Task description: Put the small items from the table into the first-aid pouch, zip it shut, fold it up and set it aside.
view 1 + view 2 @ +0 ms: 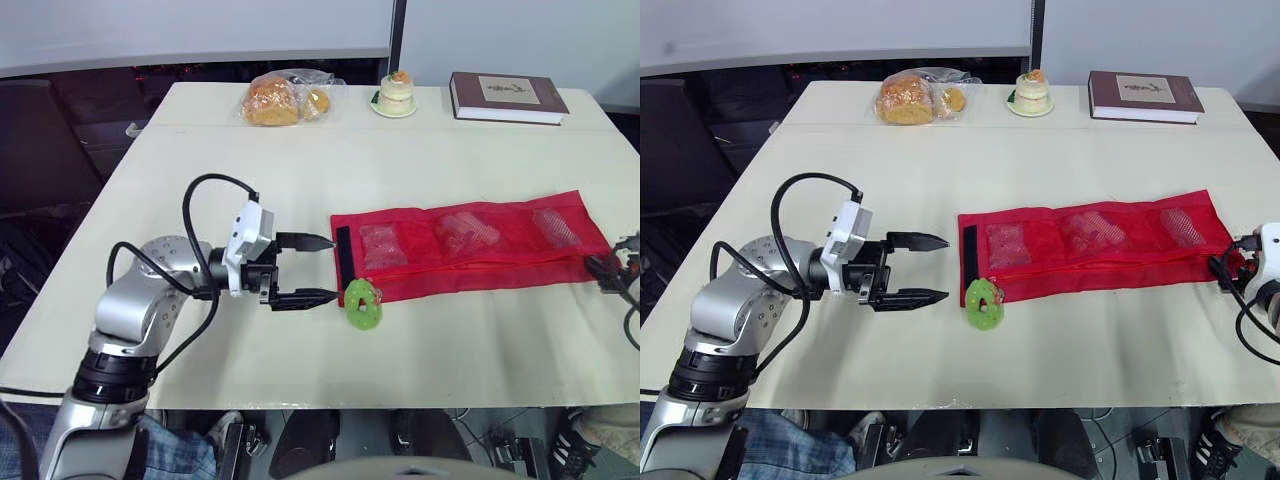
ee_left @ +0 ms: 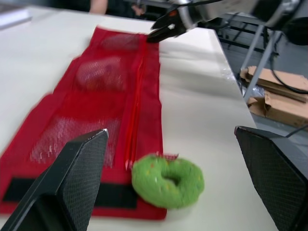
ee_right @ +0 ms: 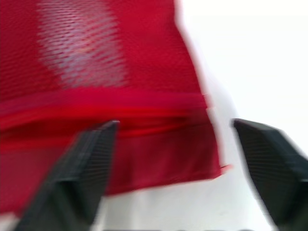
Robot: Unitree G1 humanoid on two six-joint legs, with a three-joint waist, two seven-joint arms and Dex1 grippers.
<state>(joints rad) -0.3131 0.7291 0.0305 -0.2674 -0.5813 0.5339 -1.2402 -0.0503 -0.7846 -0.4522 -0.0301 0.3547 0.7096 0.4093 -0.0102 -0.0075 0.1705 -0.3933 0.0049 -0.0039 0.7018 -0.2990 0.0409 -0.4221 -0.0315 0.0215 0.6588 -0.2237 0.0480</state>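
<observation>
The red mesh first-aid pouch [image 1: 470, 250] lies unfolded flat across the table, with small items showing through its pockets. A black strip [image 1: 343, 258] marks its left end. A green ring-shaped item [image 1: 362, 303] rests on the table, touching the pouch's front left corner. My left gripper [image 1: 332, 268] is open just left of the ring [image 2: 167, 180] and the strip, a little above the table, holding nothing. My right gripper [image 1: 606, 268] is at the pouch's right end, open, with the pouch's front right corner [image 3: 192, 144] between its fingers.
Along the table's far edge stand a bag of bread [image 1: 285, 100], a small cake on a plate [image 1: 396, 95] and a brown book [image 1: 508, 97]. Bare tabletop [image 1: 480, 340] runs in front of the pouch. Cardboard boxes [image 2: 274, 96] lie on the floor beyond the right edge.
</observation>
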